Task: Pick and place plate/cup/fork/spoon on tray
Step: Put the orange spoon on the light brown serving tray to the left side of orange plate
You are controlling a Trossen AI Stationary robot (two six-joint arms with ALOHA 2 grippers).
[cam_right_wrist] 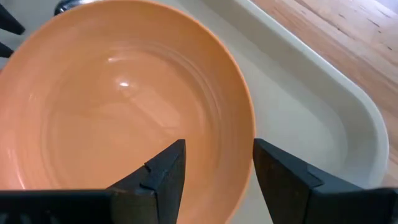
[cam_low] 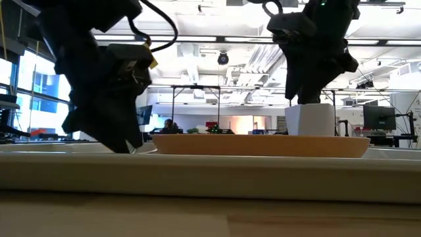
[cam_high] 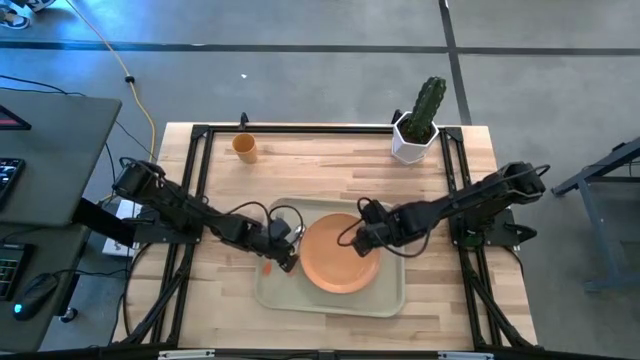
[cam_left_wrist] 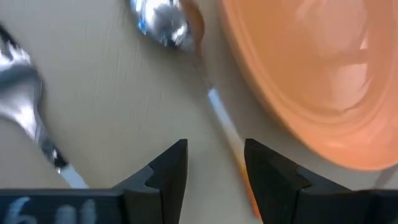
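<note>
left gripper (cam_left_wrist: 214,163) jaws apart, spoon (cam_left_wrist: 186,56) handle just between them on tray (cam_right_wrist: 323,93) | right gripper (cam_right_wrist: 214,165) jaws apart above plate (cam_right_wrist: 124,106) rim | risk: left closing nudges plate onto spoon (they nearly touch); cup (cam_high: 245,148) off tray

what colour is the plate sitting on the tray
The plate is orange, clearest in the right wrist view; the tray under it is pale beige.

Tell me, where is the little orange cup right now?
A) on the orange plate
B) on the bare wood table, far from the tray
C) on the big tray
B: the cup stands on the bare table near its far left corner, apart from the tray holding the plate.
</note>
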